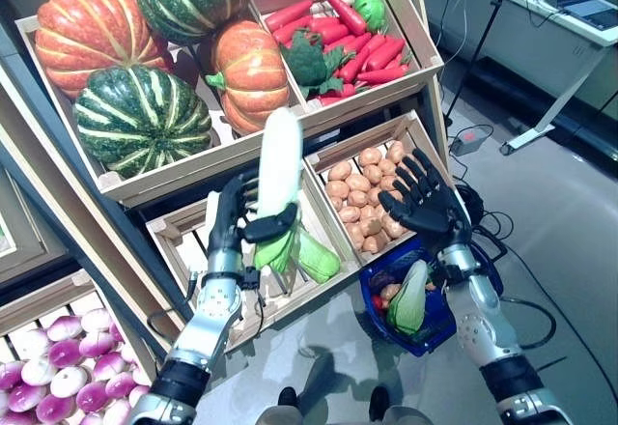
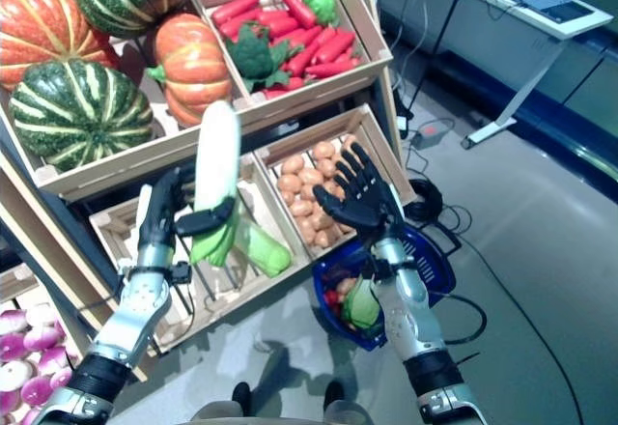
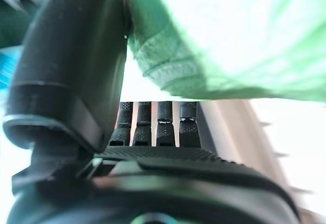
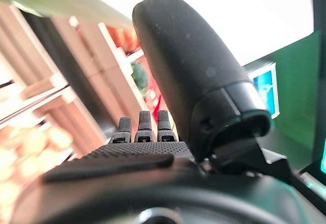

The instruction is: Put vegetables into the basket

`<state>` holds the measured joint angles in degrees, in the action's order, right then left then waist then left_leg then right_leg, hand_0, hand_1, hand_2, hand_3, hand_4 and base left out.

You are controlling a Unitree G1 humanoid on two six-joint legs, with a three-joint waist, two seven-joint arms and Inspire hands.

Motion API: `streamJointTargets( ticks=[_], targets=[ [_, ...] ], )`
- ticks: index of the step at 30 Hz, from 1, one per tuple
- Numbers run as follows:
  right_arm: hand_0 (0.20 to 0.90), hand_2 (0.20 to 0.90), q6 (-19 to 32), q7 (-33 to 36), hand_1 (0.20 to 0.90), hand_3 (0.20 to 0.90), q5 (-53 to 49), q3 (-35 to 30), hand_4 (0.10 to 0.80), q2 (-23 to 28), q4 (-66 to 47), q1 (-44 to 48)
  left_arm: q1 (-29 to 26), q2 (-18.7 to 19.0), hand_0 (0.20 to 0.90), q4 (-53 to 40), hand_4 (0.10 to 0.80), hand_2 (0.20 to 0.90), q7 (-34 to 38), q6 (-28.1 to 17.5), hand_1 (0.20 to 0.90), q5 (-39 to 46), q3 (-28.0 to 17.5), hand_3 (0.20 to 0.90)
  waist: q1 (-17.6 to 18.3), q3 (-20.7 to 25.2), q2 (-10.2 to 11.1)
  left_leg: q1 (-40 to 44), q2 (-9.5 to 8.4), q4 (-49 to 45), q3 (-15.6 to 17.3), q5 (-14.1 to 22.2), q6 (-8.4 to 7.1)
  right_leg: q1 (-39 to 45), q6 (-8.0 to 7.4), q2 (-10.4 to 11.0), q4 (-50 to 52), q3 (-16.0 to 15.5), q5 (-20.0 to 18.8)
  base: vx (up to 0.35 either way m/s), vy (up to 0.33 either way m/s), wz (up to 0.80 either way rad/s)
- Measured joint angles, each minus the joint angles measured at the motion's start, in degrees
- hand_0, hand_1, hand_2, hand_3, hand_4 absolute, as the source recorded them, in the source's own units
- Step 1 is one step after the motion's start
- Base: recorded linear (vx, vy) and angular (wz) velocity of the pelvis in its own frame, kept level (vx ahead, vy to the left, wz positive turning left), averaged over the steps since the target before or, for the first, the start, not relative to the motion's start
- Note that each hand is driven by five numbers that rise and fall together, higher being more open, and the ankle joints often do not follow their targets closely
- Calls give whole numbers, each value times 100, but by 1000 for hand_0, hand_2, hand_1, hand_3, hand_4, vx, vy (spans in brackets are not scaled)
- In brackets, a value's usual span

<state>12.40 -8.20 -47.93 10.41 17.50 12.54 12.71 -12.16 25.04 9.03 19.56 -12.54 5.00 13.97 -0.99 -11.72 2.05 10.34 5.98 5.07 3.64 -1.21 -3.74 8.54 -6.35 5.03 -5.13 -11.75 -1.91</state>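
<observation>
My left hand (image 1: 235, 214) is shut on a long white Chinese cabbage with green leaves (image 1: 279, 166) and holds it upright in front of the wooden stand's lower crate. The Chinese cabbage also shows in the right eye view (image 2: 216, 155) and, with its green end, in the left wrist view (image 3: 214, 40). My right hand (image 1: 422, 199) is open with fingers spread, raised above the blue basket (image 1: 439, 328) on the floor. The basket holds a pale green leafy vegetable (image 1: 409, 297) and some red and brown pieces (image 1: 381, 297).
The wooden stand (image 1: 193, 169) with slanted crates rises to the left and behind both hands. A crate of small brown round vegetables (image 1: 362, 193) is right beside the right hand. A white desk leg (image 1: 550, 116) stands far right on the grey floor.
</observation>
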Motion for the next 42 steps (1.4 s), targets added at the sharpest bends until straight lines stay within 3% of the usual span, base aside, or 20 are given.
streamJointTargets(
  ticks=[4,15,22,42],
  targets=[
    [900,900,-425,-141,900,900,-267,2,800,2,8,-21,-316,63,300,-50,400,300,-145,-236,300,-319,237,300,41,244,27,10,0,2,44,1,1,-10,1,0,0,24,2,25,-37,-5],
    [900,900,-974,-216,900,900,-885,223,800,-3,8,-118,-305,276,300,-76,400,300,-449,-420,300,-1216,674,300,111,357,-24,24,9,1,69,-5,-5,-13,18,-12,0,48,-14,5,-6,-1],
    [900,900,-976,-427,900,900,-1395,289,800,-14,4,-142,-305,570,300,-143,400,300,-250,-943,300,-2049,709,300,131,398,-32,32,8,2,80,-4,-5,-12,17,-9,0,59,-14,0,0,0],
    [900,900,-946,-1060,900,900,-1811,-95,800,280,-649,-120,-305,818,300,-101,400,300,-118,-1189,300,-2512,809,300,148,508,-94,31,12,2,143,-4,-5,-52,18,-20,0,153,-34,0,3,-1]
  ],
)
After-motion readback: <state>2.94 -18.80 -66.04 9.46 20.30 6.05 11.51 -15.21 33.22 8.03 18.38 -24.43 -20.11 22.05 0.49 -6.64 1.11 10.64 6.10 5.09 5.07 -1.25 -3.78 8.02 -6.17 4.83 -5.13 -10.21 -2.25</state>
